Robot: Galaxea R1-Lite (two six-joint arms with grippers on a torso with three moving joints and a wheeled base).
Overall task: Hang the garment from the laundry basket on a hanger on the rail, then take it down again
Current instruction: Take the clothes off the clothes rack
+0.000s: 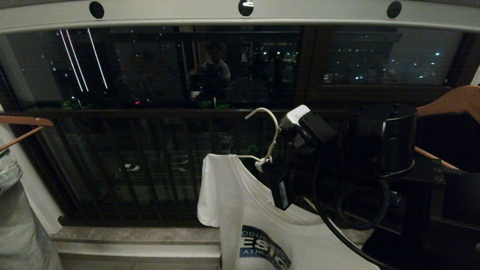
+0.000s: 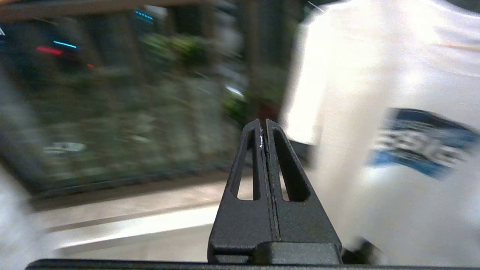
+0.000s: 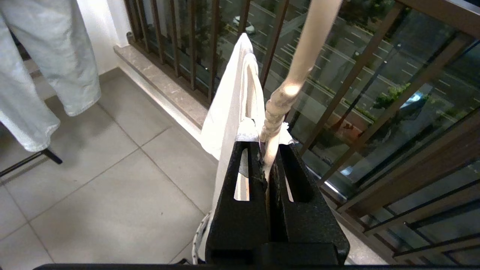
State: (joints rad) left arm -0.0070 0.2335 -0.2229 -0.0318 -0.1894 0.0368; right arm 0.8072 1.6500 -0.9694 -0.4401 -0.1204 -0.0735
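The white T-shirt (image 1: pixel 243 210) with the blue chest graphic hangs on the thin white wire hanger (image 1: pixel 268 138), its collar draped over the hanger's shoulder wire and its body falling down in front of the dark balustrade (image 1: pixel 150 165). The hanger is off the rail (image 1: pixel 240 17): its curved hook stands free in the air, well below the pale grey beam with its round black holes, which runs across the top of the head view. The right gripper (image 3: pixel 269 165) pinches the hanger at its twisted neck, its two black fingers (image 3: pixel 240 195) pressed against the wire from either side, with the shirt's fabric bunched just beside them. In the right wrist view a bit of the laundry basket (image 3: pixel 198 236) rim shows below the shirt, over the tiled floor (image 3: pixel 93 168). The left gripper (image 2: pixel 263 125) is not in the head view; its own camera shows its fingers pressed together on nothing, pointing toward the balustrade with the shirt near on one side. A pale grey-green garment (image 1: pixel 18 217) hangs at the far left under a brown wooden hanger (image 1: pixel 22 122), and another wooden hanger (image 1: pixel 453 101) shows at the right edge behind the right arm.
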